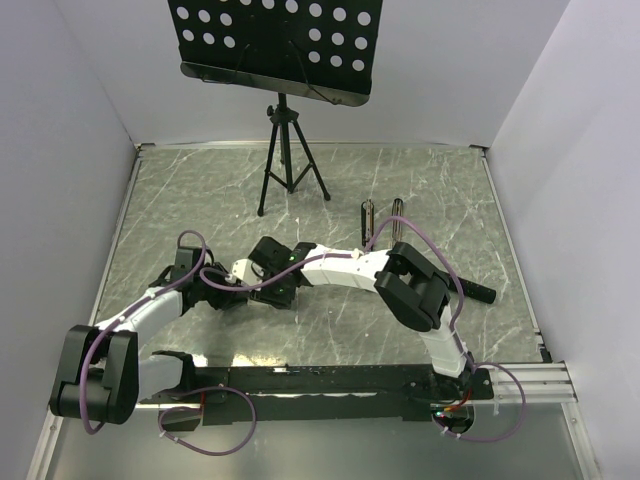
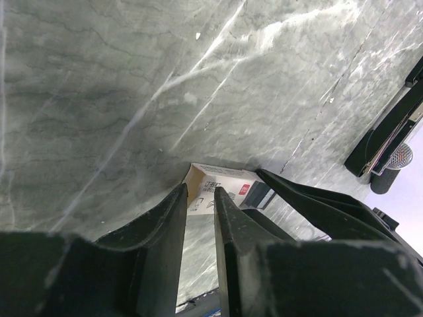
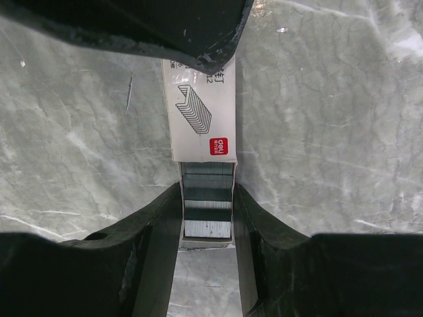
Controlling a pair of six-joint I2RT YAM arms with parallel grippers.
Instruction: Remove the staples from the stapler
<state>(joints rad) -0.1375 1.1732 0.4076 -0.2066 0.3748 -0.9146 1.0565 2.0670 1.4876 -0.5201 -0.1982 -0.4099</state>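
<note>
The stapler (image 1: 368,215) lies open on the table as two narrow dark bars, right of the tripod and away from both grippers. A white staple box (image 3: 201,112) lies flat with its tray pulled partly out. A pale silver block of staples (image 3: 207,229) sits at the tray's near end, with darker strips behind it. My right gripper (image 3: 207,191) is part open at the tray's two sides. My left gripper (image 2: 199,191) has its jaws almost together with nothing between them, and its tips rest at the box's (image 2: 228,181) far end. In the top view both grippers (image 1: 235,293) (image 1: 275,275) meet and hide the box.
A black tripod (image 1: 288,165) carrying a perforated black stand (image 1: 270,45) is at the back centre. White walls close in the marble table (image 1: 450,190) on three sides. A black rail (image 1: 330,378) runs along the near edge.
</note>
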